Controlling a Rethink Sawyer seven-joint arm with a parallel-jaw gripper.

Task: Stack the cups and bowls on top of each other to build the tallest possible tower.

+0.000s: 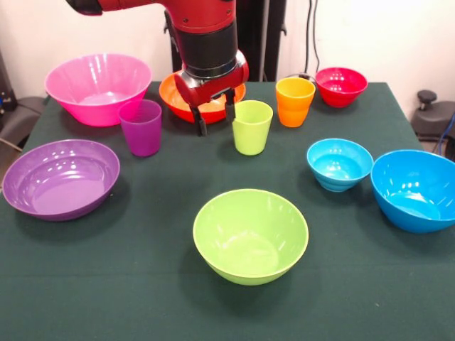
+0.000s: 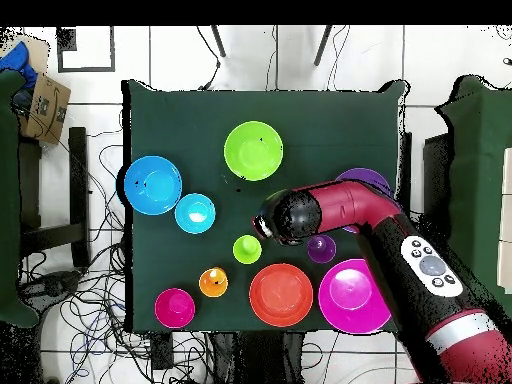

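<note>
My gripper [image 1: 215, 125] hangs open with nothing between its fingers, just in front of the orange bowl [image 1: 170, 96], between the purple cup [image 1: 141, 126] and the lime green cup [image 1: 252, 126]. The orange cup [image 1: 295, 101] stands right of the green one, beside the small red bowl [image 1: 341, 86]. Every cup and bowl stands alone and upright. The big pink bowl [image 1: 98, 87] is at the back left and the shallow purple bowl [image 1: 62, 177] at the left. The lime green bowl [image 1: 250, 234] is in front. In the overhead view the arm's end [image 2: 285, 215] hides the fingers.
The small light blue bowl [image 1: 339, 163] and the big blue bowl [image 1: 416, 188] sit close together at the right edge of the dark green table [image 1: 142, 284]. In the overhead view the arm covers part of the purple bowl [image 2: 365, 180]. Cables lie on the floor around the table.
</note>
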